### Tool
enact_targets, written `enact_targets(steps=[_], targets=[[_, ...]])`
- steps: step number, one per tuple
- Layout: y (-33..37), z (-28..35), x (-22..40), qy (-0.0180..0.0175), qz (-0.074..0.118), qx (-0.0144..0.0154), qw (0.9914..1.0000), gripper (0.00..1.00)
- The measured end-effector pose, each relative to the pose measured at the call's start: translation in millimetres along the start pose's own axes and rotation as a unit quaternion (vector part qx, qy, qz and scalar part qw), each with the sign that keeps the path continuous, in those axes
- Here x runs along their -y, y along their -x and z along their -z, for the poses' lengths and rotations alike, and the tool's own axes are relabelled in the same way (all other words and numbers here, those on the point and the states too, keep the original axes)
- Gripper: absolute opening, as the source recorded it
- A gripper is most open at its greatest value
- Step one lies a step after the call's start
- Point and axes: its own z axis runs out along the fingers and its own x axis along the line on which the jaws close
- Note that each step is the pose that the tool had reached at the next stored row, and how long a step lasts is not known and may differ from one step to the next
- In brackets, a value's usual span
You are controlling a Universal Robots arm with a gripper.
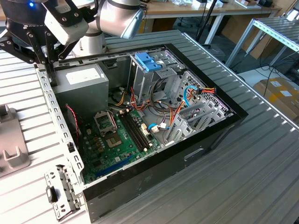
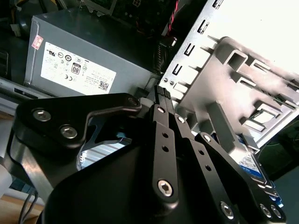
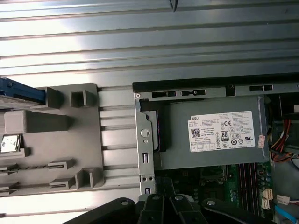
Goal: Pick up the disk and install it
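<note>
A ribbed metal table [image 1: 243, 177] carries everything, and broad bare stretches of it lie open along the exterior view's right and near side of the case. The open computer case [image 1: 140, 179] lies with its black rim uppermost and its inside exposed. The robot arm [image 1: 119, 16] is seen above the far corner of the case, at the exterior view's left. A grey moulded fixture [image 3: 70, 135] lies on the table outside the case, and only a narrow strip of ribbed table is left between it and the perforated metal frame at the case's edge.

Inside the case, the grey power supply [image 1: 81, 79] is set against that frame, with the green motherboard [image 1: 110, 144] beside it. A light-blue bracket [image 1: 147, 60] is mounted on top of the drive cage, near the far rim.

The gripper [image 2: 161, 92] is held over the case's edge next to the power supply. Its black fingers are brought together at the tips, and nothing is gripped between them (the ribbed pads appear to meet in the second wrist view).

The disk [image 3: 21, 91] is seen in the first wrist view as a bright blue edge at the far end of the grey fixture. It is outside the case and well apart from the gripper.
</note>
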Motion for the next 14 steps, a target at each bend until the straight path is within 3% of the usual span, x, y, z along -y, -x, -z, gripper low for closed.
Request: enact_targets(steps=[14], targets=[[-7.0,0.2,0.5,0.0,0.0,0.0,1.0,0.11]])
